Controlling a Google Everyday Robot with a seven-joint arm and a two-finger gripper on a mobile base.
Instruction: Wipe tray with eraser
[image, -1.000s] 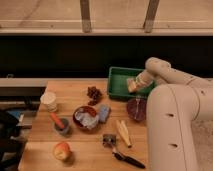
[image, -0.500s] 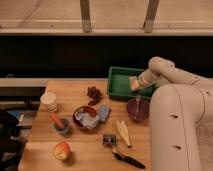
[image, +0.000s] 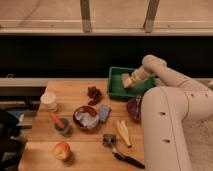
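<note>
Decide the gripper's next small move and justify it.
Probably sweep the eraser along the tray floor toward the picture's left: the gripper sits over the tray with the eraser at its tip, and bare green floor lies on that side.

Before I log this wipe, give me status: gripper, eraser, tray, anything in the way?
Gripper low inside the tray, near its middle. Eraser at the gripper tip, within the rim. Dark red bowl just outside the near rim.

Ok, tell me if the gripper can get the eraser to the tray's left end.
Probably yes: the gripper is over the tray, the eraser at its tip, and the tray floor leftward looks bare.
</note>
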